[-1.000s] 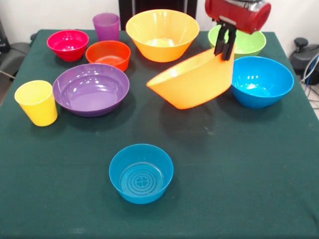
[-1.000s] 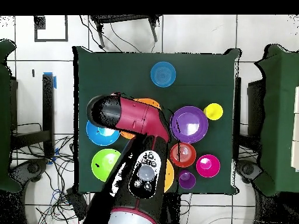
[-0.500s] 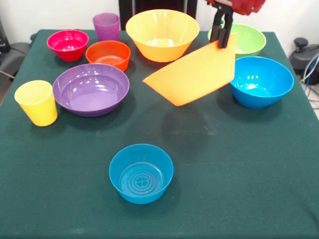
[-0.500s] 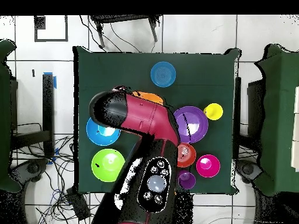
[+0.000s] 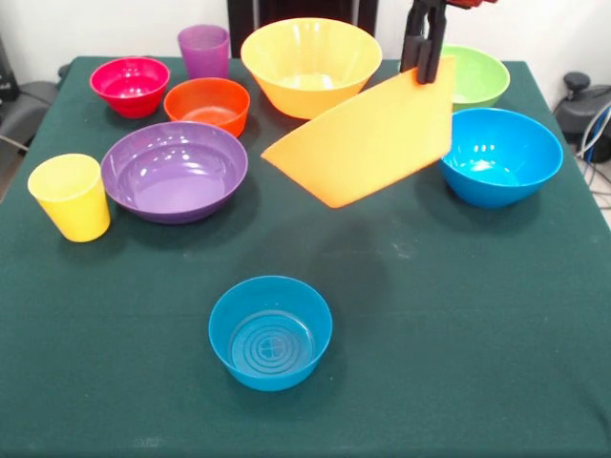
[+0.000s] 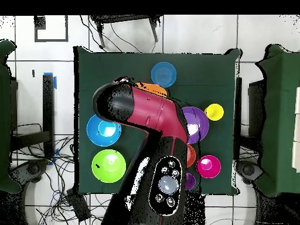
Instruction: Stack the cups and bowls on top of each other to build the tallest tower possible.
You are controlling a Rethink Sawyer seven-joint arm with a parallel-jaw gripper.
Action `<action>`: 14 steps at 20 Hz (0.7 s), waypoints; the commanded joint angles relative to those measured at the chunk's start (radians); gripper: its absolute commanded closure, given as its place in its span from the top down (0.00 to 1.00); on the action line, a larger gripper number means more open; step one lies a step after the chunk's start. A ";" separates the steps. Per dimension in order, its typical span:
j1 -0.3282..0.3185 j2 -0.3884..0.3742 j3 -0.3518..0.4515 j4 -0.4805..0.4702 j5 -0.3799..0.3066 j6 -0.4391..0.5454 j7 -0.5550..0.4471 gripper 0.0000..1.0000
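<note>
My gripper (image 5: 425, 67) is shut on the rim of a large orange bowl (image 5: 368, 143), which hangs steeply tilted above the table's middle. In the overhead view the arm (image 6: 146, 114) hides all of this bowl but a sliver (image 6: 153, 89). A second large orange bowl (image 5: 310, 67) stands at the back. Around it sit green (image 5: 474, 78), blue (image 5: 501, 153), wide purple (image 5: 175, 170), orange-red (image 5: 207, 103), pink-red (image 5: 130, 84) and teal (image 5: 270, 331) bowls. The yellow cup (image 5: 72, 196) and purple cup (image 5: 203, 50) stand upright on the left. No tower is in view; each one stands alone.
The table carries a dark green cloth (image 5: 458, 315). Dark chairs (image 6: 12, 146) and cables (image 6: 64, 193) surround the table in the overhead view. The teal bowl (image 6: 164, 74) lies just beyond the arm's end there.
The gripper has risen and carried the orange bowl higher and a little toward the front camera. The bowl now hangs tilted more steeply.
</note>
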 commanded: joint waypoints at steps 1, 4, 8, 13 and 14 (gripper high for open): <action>-0.065 0.019 0.205 -0.053 -0.053 -0.034 -0.125 0.00; -0.091 0.022 0.247 -0.056 -0.043 -0.044 -0.117 0.00; -0.101 0.020 0.279 -0.067 -0.050 -0.051 -0.096 0.00; -0.130 0.023 0.332 -0.067 -0.062 -0.131 -0.089 0.00; -0.138 0.022 0.347 -0.066 -0.063 -0.150 -0.093 0.00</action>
